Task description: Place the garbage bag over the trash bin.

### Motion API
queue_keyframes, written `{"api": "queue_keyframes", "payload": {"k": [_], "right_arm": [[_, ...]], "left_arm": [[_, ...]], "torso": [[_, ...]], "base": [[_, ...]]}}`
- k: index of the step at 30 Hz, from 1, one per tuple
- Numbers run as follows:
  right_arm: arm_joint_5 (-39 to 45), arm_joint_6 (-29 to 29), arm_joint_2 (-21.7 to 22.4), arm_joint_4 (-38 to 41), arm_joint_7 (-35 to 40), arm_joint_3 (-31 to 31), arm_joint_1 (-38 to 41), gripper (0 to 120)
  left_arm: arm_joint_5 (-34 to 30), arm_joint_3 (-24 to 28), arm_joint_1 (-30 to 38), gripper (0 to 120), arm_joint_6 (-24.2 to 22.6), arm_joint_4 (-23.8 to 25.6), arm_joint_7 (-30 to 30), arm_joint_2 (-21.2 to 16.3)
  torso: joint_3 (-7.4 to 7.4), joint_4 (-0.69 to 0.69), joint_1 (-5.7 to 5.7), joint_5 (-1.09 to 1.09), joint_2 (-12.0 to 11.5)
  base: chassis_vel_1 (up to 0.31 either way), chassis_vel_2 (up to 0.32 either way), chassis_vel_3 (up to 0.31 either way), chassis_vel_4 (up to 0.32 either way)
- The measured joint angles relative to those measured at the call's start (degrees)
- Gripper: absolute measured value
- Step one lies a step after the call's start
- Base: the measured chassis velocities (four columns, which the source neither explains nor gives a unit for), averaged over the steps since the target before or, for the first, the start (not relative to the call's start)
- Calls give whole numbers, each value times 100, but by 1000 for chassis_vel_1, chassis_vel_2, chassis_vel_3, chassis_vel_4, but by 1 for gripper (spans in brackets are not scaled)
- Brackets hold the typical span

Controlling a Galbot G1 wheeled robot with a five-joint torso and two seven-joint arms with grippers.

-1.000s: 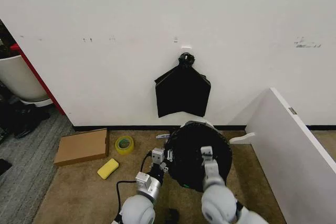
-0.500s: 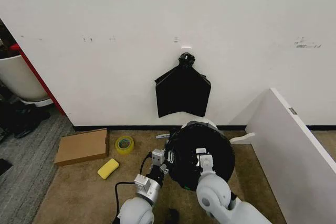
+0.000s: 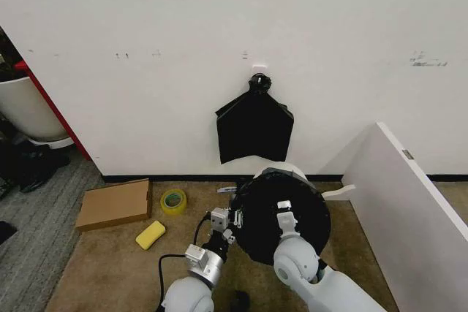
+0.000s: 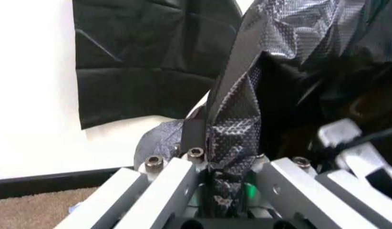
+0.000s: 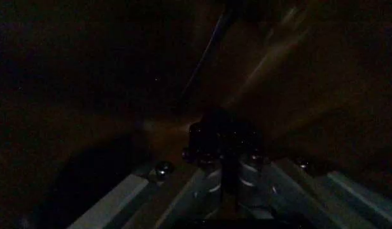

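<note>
White wall and tan carpet (image 3: 110,268) make up the scene; the trash bin (image 3: 291,172) stands on the carpet near the black baseboard, with the garbage bag (image 3: 281,213) draped over its mouth, a sliver of cream rim seen at the far side.

Left gripper (image 3: 232,218) is seen at the bag's near-left edge. In the left wrist view the left gripper (image 4: 224,191) is closed on a bunched fold of the garbage bag (image 4: 237,119), film pinched between the fingers and rising straight ahead of them.

Right gripper (image 3: 283,213) is lowered into the bag's dark centre, just right of the left gripper. In the right wrist view the right gripper (image 5: 222,167) is surrounded by dark bag film; fingers appear drawn together, but whether film is held between them cannot be told.

Beyond both grippers a flat black bundle (image 3: 254,126) is hung on the wall by its knot. Left of the left gripper, on the carpet: yellow tape roll (image 3: 173,201), yellow sponge (image 3: 150,234), cardboard box (image 3: 114,203). Right of the right gripper a white panel (image 3: 409,210) is leaned.
</note>
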State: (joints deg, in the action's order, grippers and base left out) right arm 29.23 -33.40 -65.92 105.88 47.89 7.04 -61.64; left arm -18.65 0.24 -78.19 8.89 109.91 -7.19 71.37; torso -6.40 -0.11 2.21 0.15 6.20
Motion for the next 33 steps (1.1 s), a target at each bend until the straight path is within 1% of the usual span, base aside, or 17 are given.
{"api": "queue_keyframes", "payload": {"k": [3, 6, 9, 10, 12, 13, 14, 16, 18, 20, 21, 24, 27, 28, 29, 31, 33], "right_arm": [[-135, 351, 80, 274, -205, -42, -203, 0], [-194, 498, 163, 531, -312, -45, -440, 3], [-185, 718, 363, 1138, -502, 20, -1017, 16], [-70, 728, 426, 1457, -520, 74, -1261, 21], [44, 757, 478, 1940, -605, 124, -1566, 28], [44, 757, 478, 1940, -605, 124, -1566, 28], [70, 827, 488, 2149, -695, 138, -1689, 32], [66, 1212, 488, 2613, -1022, 142, -1921, 43], [30, 1488, 493, 2820, -1311, 119, -2024, 50], [13, 1694, 499, 2876, -1504, 88, -2035, 58], [13, 1694, 499, 2876, -1504, 88, -2035, 58], [-68, 2150, 497, 2799, -1794, -2, -2041, 71], [-306, 2406, 515, 2784, -1934, 2, -2219, 83], [-306, 2406, 515, 2784, -1934, 2, -2219, 83], [-454, 2504, 523, 2771, -1978, 33, -2302, 86], [-959, 2849, 535, 2657, -2146, 118, -2539, 95], [-1472, 3443, 553, 2403, -2479, 135, -2785, 99]], "left_arm": [[-62, -76, 42, 1, -15, -78, -32, 27], [-151, -168, 93, 1, -53, -134, -84, 58], [-479, -353, 265, 1, -277, -216, -216, 102], [-679, -428, 354, 1, -450, -224, -293, 124], [-933, -532, 491, 1, -699, -241, -402, 144], [-933, -532, 491, 1, -699, -241, -402, 144], [-1059, -586, 562, 1, -803, -259, -445, 153], [-1345, -654, 669, 1, -962, -294, -502, 159], [-1490, -672, 681, 1, -1029, -303, -516, 152], [-1563, -679, 657, 1, -1042, -289, -510, 135], [-1563, -679, 657, 1, -1042, -289, -510, 135], [-1696, -696, 594, 1, -1106, -204, -541, 129], [-1989, -757, 596, 1, -1415, -118, -870, 186], [-1989, -757, 596, 1, -1415, -118, -870, 186], [-2093, -781, 606, 1, -1548, -102, -991, 217], [-2582, -857, 676, 1, -1980, -103, -1387, 337], [-3173, -1027, 791, 1, -2406, -187, -1786, 492]], "torso": [[0, 0, 0, 0, 0], [0, 1, 0, 0, 0], [0, 0, 0, 1, 0], [0, -2, 0, -1, 0], [0, -2, 0, 0, 0], [0, -2, 0, 0, 0], [0, -1, 0, 0, 0], [1, 0, 0, 0, 0], [0, -1, 0, -2, 0], [1, -2, 0, -1, 0], [1, -2, 0, -1, 0], [0, 1, 0, 0, 0], [0, 0, 0, 0, 0], [0, 0, 0, 0, 0], [0, 0, 0, 0, 0], [0, 0, 0, 0, 0], [0, -2, 0, -1, 0]], "base": [[0, 0, 0, 0], [0, 0, 0, 0], [0, 0, 0, 0], [0, 0, 0, 0], [0, 0, 0, 0], [0, 0, 0, 0], [0, 0, 0, 0], [0, 0, 0, 0], [0, 0, 0, 0], [0, 0, 0, 0], [0, 0, 0, 0], [0, 0, 0, 0], [0, 0, 0, 0], [0, 0, 0, 0], [0, 0, 0, 0], [0, 0, 0, 0], [0, 0, 0, 0]]}}
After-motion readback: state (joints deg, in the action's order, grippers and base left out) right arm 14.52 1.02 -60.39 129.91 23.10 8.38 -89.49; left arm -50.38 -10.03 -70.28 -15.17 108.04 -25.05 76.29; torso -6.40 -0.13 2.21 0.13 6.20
